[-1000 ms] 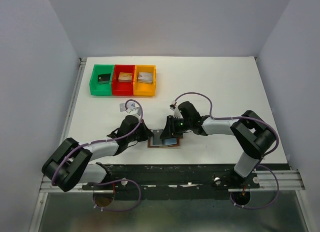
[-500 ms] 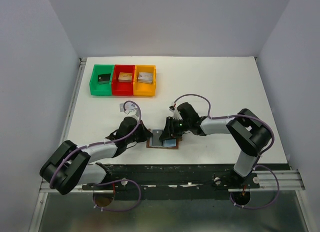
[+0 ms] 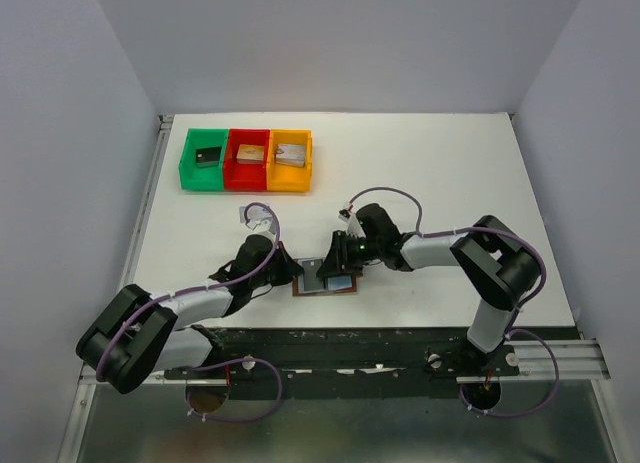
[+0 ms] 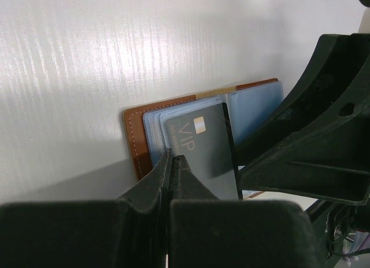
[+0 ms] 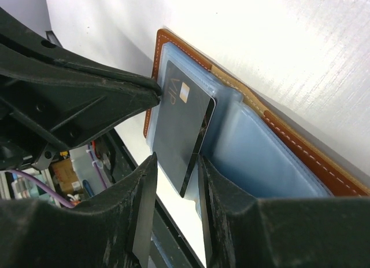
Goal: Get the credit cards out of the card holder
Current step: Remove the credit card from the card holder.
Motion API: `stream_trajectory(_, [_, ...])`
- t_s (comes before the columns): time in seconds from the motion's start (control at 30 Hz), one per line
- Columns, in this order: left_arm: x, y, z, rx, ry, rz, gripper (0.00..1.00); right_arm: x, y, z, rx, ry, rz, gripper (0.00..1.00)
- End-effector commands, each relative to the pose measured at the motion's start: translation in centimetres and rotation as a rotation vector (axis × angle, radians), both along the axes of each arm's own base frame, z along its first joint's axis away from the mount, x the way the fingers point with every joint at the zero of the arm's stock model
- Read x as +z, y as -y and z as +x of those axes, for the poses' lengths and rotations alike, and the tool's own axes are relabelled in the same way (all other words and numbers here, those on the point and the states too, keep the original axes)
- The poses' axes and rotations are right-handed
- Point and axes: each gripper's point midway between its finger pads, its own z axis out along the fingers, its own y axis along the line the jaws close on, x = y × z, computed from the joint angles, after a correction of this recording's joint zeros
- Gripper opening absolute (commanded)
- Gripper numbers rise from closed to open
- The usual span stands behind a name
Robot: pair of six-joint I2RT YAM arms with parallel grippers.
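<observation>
The brown leather card holder [image 3: 307, 289] lies open near the table's front edge, its light blue lining [image 5: 260, 158] facing up. A dark grey "VIP" credit card [image 4: 202, 152] sticks partway out of a blue pocket and tilts up. It also shows in the right wrist view [image 5: 179, 123]. My left gripper [image 4: 172, 159] is shut, its tips pinching the card holder's blue pocket edge beside the card's left side. My right gripper [image 5: 175, 164] is open, its jaws on either side of the card's free end with a gap. The other cards are hidden.
Green [image 3: 205, 159], red [image 3: 248, 158] and orange [image 3: 290, 160] trays stand at the back left, each with a small block inside. The black front rail [image 3: 330, 338] runs just below the card holder. Both arms crowd over the card holder.
The right gripper has edged slightly left over the card holder. The left arm has shifted a little. The card holder has slid slightly left.
</observation>
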Motion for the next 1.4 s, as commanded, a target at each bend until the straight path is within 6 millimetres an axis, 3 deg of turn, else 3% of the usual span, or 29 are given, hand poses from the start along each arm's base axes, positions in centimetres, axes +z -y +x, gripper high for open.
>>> stream_trajectory(0.0, [-1.8, -0.7, -0.9, 0.006, -0.046, 0.032, 0.00, 0.4, -0.6, -0.1, 0.019, -0.003, 0.073, 0.42])
stream_trajectory(0.3, [-1.9, -0.6, -1.0, 0.000, -0.045, 0.023, 0.00, 0.7, -1.3, 0.1, 0.028, -0.022, 0.133, 0.42])
stream_trajectory(0.47, [-1.0, -0.7, -0.8, 0.017, -0.018, 0.010, 0.00, -0.2, -0.9, 0.2, 0.013, -0.039, 0.093, 0.40])
stream_trajectory(0.7, [1.9, -0.8, 0.0, 0.030, 0.050, -0.008, 0.20, -0.8, -0.6, 0.4, 0.000, -0.049, 0.066, 0.40])
stream_trajectory(0.83, [2.8, -0.8, 0.2, 0.029, 0.069, -0.006, 0.22, -0.9, -0.5, 0.5, 0.001, -0.047, 0.058, 0.40])
stream_trajectory(1.37, [-0.6, -1.1, -0.9, 0.009, -0.029, 0.056, 0.03, -0.8, -0.4, 1.2, -0.027, -0.051, 0.043, 0.41])
